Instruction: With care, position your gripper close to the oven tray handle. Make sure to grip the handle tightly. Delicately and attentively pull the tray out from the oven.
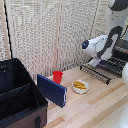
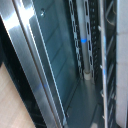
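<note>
Tray (image 1: 102, 70) sticks out of the oven (image 1: 120, 52) on the exterior view's right, its handle (image 1: 95, 74) in front, and the gripper (image 1: 95, 62) hangs just above; I cannot tell if its fingers are apart.

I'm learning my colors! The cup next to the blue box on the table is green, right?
Not quite. The cup is red, not green, as the exterior view shows. It does stand next to the blue box on the table.
</note>
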